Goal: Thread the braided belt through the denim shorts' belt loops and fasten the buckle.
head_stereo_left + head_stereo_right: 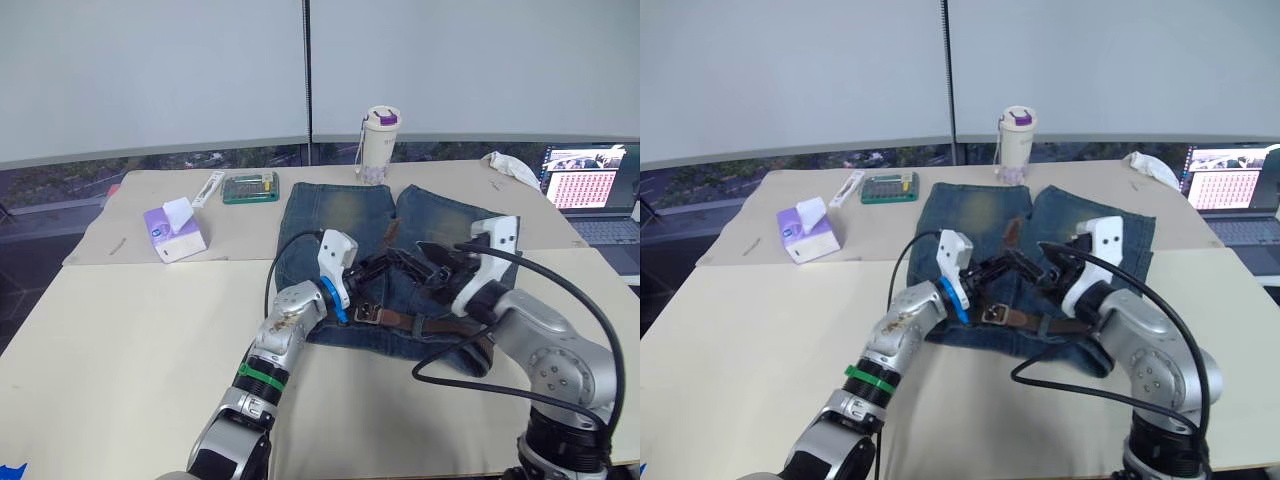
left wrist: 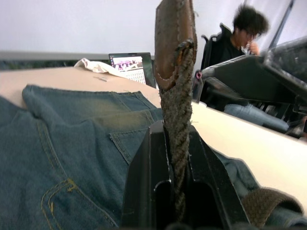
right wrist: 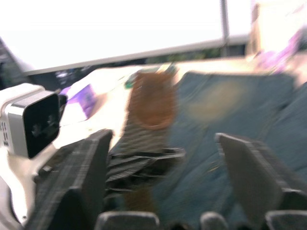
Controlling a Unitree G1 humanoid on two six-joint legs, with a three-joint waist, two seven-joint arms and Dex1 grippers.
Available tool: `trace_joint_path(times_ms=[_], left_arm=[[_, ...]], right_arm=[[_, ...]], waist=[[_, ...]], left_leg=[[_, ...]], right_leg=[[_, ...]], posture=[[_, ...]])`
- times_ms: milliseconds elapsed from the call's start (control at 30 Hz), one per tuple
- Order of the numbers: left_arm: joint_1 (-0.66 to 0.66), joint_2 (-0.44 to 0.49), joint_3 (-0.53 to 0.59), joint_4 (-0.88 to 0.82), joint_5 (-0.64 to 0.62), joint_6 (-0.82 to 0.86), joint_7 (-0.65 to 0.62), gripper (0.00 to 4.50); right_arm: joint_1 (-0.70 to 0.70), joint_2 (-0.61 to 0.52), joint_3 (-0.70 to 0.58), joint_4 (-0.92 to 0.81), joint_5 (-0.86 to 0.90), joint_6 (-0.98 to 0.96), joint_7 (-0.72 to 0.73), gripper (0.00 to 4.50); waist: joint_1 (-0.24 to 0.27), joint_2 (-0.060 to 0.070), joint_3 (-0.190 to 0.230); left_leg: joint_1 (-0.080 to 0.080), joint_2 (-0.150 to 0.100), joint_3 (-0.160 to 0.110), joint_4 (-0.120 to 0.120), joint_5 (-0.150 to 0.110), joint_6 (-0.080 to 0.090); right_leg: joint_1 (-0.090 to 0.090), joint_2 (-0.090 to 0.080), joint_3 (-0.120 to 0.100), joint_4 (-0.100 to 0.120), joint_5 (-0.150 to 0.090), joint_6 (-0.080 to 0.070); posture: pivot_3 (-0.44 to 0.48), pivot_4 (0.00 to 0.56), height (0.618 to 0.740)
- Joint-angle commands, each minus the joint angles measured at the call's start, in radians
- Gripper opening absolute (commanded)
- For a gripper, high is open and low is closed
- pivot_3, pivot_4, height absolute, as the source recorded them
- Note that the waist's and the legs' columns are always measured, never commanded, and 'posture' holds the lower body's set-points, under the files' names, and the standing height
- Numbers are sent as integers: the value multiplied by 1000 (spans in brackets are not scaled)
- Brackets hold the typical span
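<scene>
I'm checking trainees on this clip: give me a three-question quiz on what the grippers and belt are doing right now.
1. True or false: the left gripper is shut on the braided belt.
2. The right gripper is: A) open B) shut on the buckle.
3. On what does the buckle lie?

Key: 1 true. 2 A. 3 On the denim shorts, at the waistband.

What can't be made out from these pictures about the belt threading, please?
- The belt loops: too small in the eye views.
- The buckle: prong too small to tell whether it is fastened.
- The braided belt tip: blurred in the right wrist view.
</scene>
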Motion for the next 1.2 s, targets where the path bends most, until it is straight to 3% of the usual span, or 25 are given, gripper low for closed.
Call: trace_joint_path(times_ms=[33, 300, 400, 700, 800, 900, 1033, 1200], left_arm=[[-11, -2, -26, 19, 119, -117, 103, 0], [-4, -3, -46, 97, 219, -261, 188, 0], [2, 2, -49, 108, 228, -289, 180, 0], [6, 0, -50, 128, 235, -318, 170, 0], [5, -2, -47, 132, 231, -320, 165, 0], [16, -15, -25, 115, 133, -253, 64, 0], [34, 0, 36, 19, -40, -127, -75, 1395], [-50, 120, 178, -4, -211, -32, -206, 3015]], right_arm=[[-44, 52, 15, -47, 48, 49, -92, 4016], [-93, 169, -34, 4, 77, 79, -263, 4016], [-117, 224, -82, 17, 121, 93, -322, 3283], [-125, 222, -118, 36, 206, 119, -397, 160], [-120, 210, -115, 39, 227, 123, -408, 45], [-104, 193, -116, 51, 236, 121, -409, 45], [-88, 180, -137, 67, 249, 98, -421, 0], [-58, 126, -153, 60, 255, 122, -424, 0]], waist=[[0, 1, -1], [-1, 4, -2], [-3, 4, -2], [-5, 4, -3], [-5, 4, -3], [-5, 4, -3], [-9, 4, -3], [-19, 4, -3]], left_leg=[[1, 0, 0, 0, 0, 0], [0, -1, 1, 0, 0, 0], [0, -1, 1, -1, 1, 0], [0, -1, 1, -1, 1, 0], [0, -1, 1, -1, 1, 0], [0, -1, 1, -1, 1, 0], [0, -1, 1, -1, 1, 0], [0, -1, 1, -1, 1, 0]], right_leg=[[0, 0, 0, 1, 0, 0], [-3, 0, 0, 5, 0, 0], [-4, 1, 0, 6, 0, 0], [-5, 2, 0, 6, 0, 0], [-5, 2, 0, 7, 0, 0], [-5, 2, 0, 7, 0, 0], [-5, 2, -1, 7, 0, 0], [-5, 2, -1, 7, 0, 0]], posture=[[0, 150, 740], [0, 150, 740], [0, 150, 740], [0, 150, 740], [0, 150, 740], [0, 150, 740], [0, 150, 740], [0, 150, 740]])
